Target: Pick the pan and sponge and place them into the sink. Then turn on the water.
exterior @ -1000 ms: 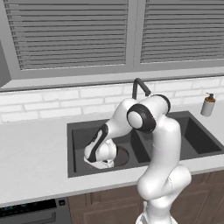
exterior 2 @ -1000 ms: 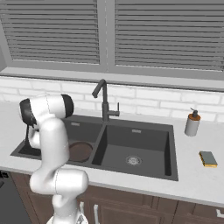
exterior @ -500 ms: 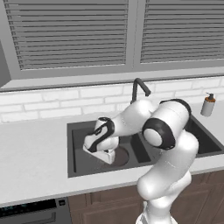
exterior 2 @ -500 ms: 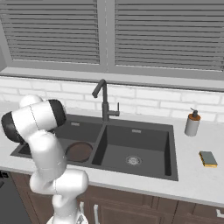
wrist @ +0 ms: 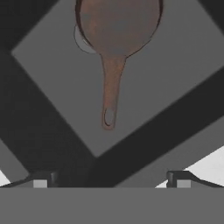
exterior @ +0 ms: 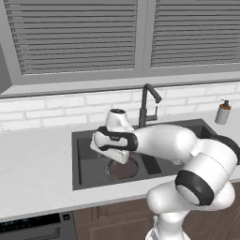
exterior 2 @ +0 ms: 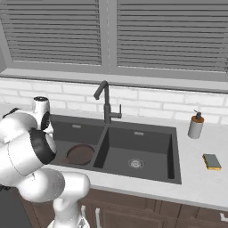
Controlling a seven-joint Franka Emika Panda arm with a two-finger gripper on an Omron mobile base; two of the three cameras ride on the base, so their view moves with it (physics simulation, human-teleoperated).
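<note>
I have the pan (wrist: 117, 30) lying in the left basin of the sink (exterior 2: 151, 133), below and ahead of the jaws, its handle pointing back toward them and its bowl over the drain. The gripper (wrist: 111, 179) hangs above it with the jaws spread wide and nothing between them, so I judge the pan step done. The sponge (exterior 2: 212, 161) sits on the counter to the right of the sink, well apart from the jaws, just in front of the soap bottle (exterior 2: 195, 125). Next I need to swing the arm across the faucet (exterior 2: 106, 102), come down over the sponge and close on its short sides. Only then does the faucet lever come into play.
</note>
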